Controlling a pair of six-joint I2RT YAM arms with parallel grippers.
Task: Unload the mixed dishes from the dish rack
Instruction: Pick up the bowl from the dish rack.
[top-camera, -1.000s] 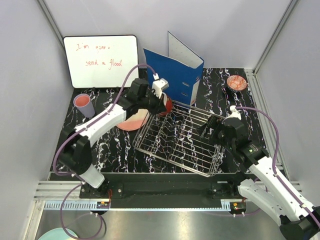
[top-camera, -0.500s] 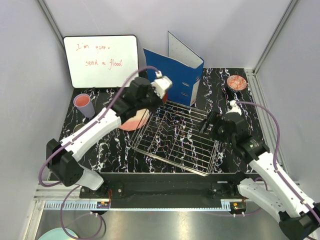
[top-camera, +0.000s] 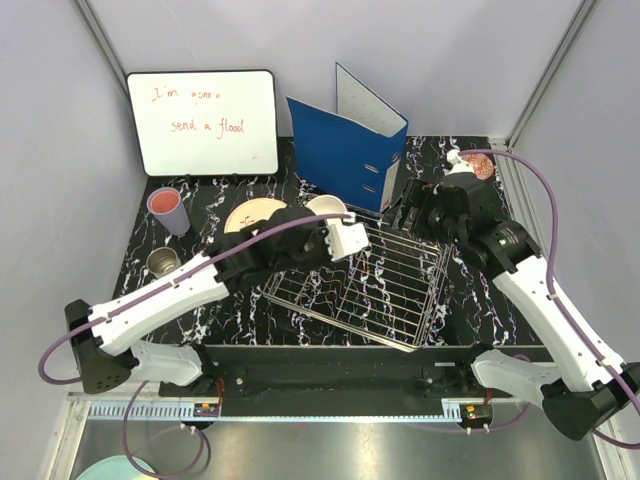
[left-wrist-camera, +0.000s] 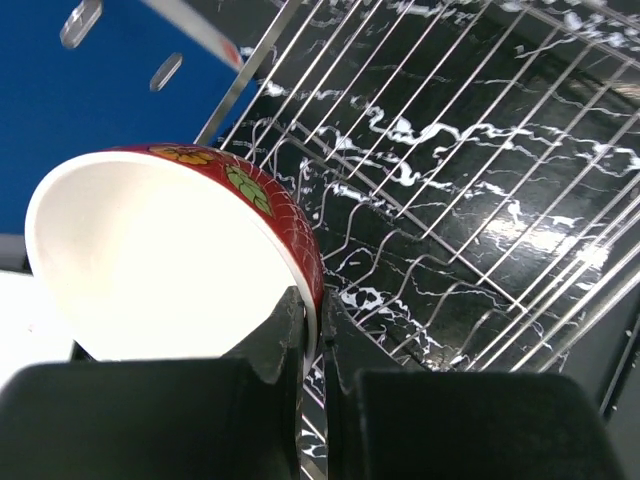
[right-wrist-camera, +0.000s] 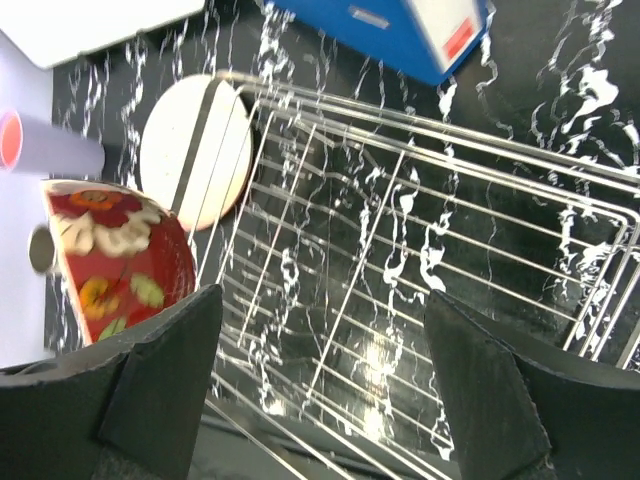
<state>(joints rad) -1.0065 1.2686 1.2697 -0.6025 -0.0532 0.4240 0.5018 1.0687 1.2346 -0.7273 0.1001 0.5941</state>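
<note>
Clamping the rim of a red flowered bowl (left-wrist-camera: 150, 250), our left claw (left-wrist-camera: 310, 315) has one finger inside the white hollow and one against the patterned outside. The bowl is tipped on its side, its opening turned toward the left of the wrist view. In the overhead view it shows at the centre of the frame, over the upper left corner of the wire rack (top-camera: 365, 285) and just below the blue binder (top-camera: 345, 150). We cannot tell whether it touches the wires.

Our right claw (right-wrist-camera: 320, 305) is spread wide and holds nothing. It hangs above the upper right part of the rack, and its camera looks down through the gap onto the grid.

The round plate (top-camera: 252, 214) lies flat on the black marbled table (top-camera: 220, 300), just left of the rack's upper left corner. A purple cup (top-camera: 167, 210) stands upright at the left of the frame, with a brown cup (top-camera: 160, 262) below it. A second red bowl (top-camera: 480, 165) sits in the upper right, partly hidden by our right arm. The whiteboard (top-camera: 203, 120) leans against the wall at the upper left.
</note>
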